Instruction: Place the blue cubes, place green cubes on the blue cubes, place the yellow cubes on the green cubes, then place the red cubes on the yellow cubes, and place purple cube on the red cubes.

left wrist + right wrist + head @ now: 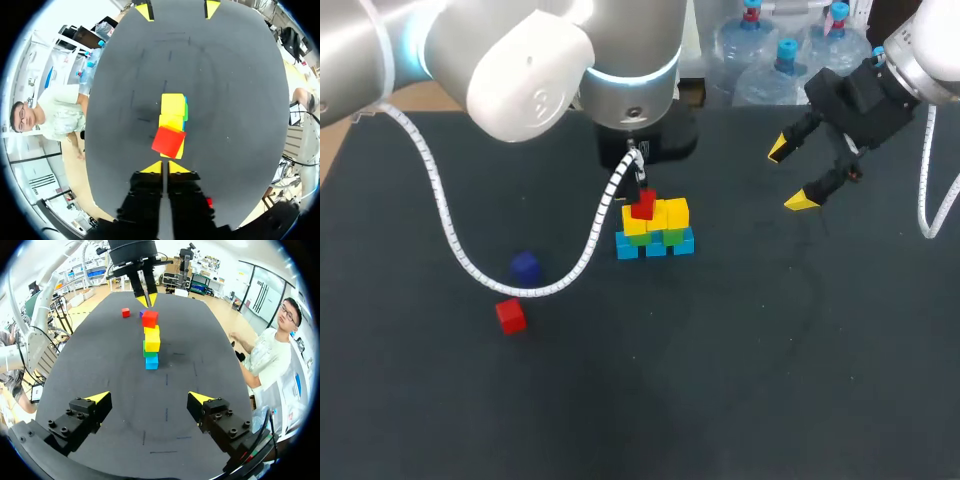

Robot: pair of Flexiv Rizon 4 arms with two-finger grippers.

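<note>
Tabletop (800, 380) carries everything, with the stack (655, 230) near its middle, a little toward the far edge. Largest over it is the left arm (520, 60), which comes in from the far-left corner. The left gripper (165, 167) hangs just above the stack, its fingers pressed together and holding nothing. The right arm (930, 50) sits near the far-right corner. The right gripper (149, 399) is spread wide, empty and well apart from the cubes. The stack has a row of blue cubes (655, 246) on the table, green cubes (670, 238) on those and yellow cubes (665, 215) above. One red cube (642, 207) rests on the left end of the yellow row, turned askew to it. Toward the left edge lie the purple cube (525, 266) and, nearer the front edge, the spare red cube (510, 316), close together but not touching. The red layer looks half built. To do it well, I would square up the skewed cube first with a gentle nudge. Next, lift straight clear of the stack, open over the spare red cube and grip its flat sides. Set it beside the first without bumping the purple cube or the yellow row.
</note>
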